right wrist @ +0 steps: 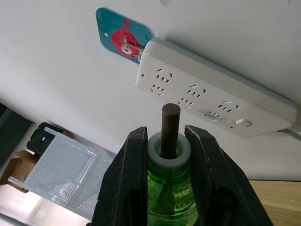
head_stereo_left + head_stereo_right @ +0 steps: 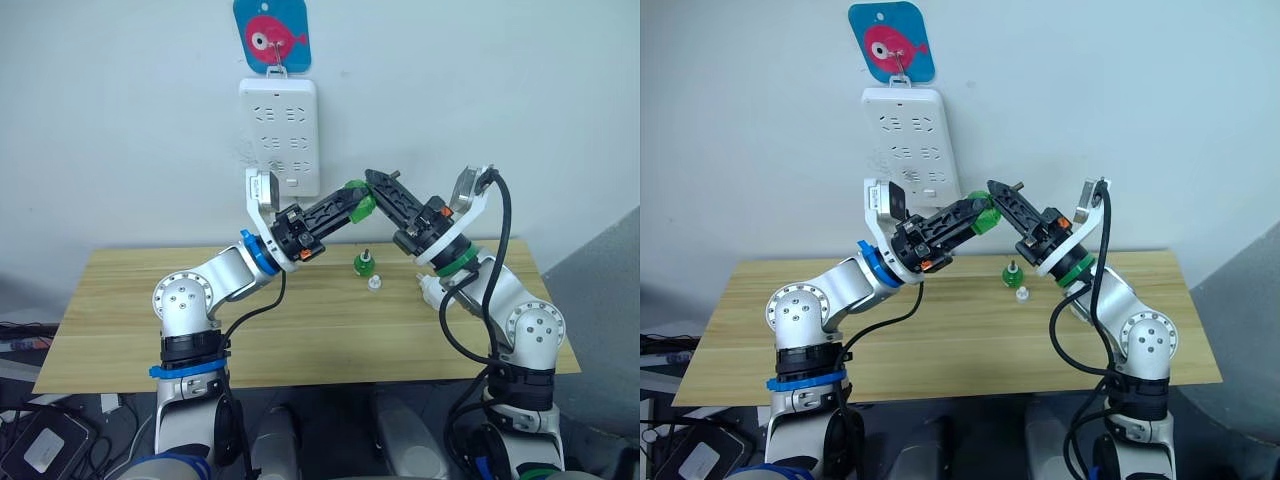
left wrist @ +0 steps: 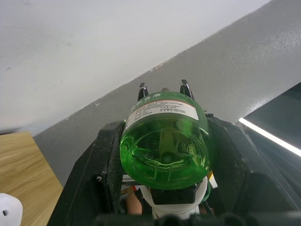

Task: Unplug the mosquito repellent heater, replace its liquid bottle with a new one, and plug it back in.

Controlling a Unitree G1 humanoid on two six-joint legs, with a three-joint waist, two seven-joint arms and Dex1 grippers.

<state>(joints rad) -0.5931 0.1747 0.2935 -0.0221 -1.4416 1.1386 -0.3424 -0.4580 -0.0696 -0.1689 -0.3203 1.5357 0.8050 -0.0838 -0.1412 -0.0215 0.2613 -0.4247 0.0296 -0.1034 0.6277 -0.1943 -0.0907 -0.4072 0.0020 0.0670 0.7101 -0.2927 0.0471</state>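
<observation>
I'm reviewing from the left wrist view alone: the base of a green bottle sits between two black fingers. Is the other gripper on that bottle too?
Observer: Yes. The right gripper clamps the neck of the green bottle, below its dark wick, while the left gripper holds the body.
Operator: Where is the bottle held?
Observer: In the air over the table, just right of the lower end of the white power strip on the wall.
Operator: Anything else nearby?
Observer: A second small green bottle stands on the table with a small white piece beside it.
</observation>
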